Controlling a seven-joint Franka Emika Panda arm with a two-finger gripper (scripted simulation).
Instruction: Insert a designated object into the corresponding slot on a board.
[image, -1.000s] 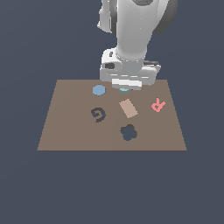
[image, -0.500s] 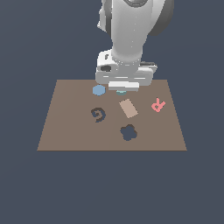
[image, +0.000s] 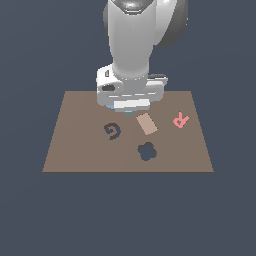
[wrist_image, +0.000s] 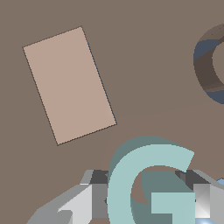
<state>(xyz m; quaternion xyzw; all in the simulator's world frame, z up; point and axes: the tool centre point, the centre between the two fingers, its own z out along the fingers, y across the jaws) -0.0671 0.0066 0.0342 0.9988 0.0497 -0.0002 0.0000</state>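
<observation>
The teal G-shaped piece (wrist_image: 131, 183) sits between my gripper's (wrist_image: 148, 199) grey fingers (wrist_image: 87, 199), held just above the brown board (image: 75, 145). In the exterior view my gripper (image: 131, 109) hangs over the board's far middle, with only a sliver of teal under the hand. The dark G-shaped slot (image: 113, 131) lies a little nearer the camera, to the exterior view's left of the gripper. Part of the slot shows at the wrist view's edge (wrist_image: 205, 70).
A light tan rectangle (image: 146, 123) lies on the board beside the gripper and also shows in the wrist view (wrist_image: 69, 85). A dark clover cutout (image: 146, 151) lies nearer the front. A pink letter R (image: 180, 120) lies at the exterior view's right. The hand hides the light-blue hexagon.
The hand has moved to the exterior view's left and nearer the camera with the teal piece, now covering the light-blue hexagon that showed before.
</observation>
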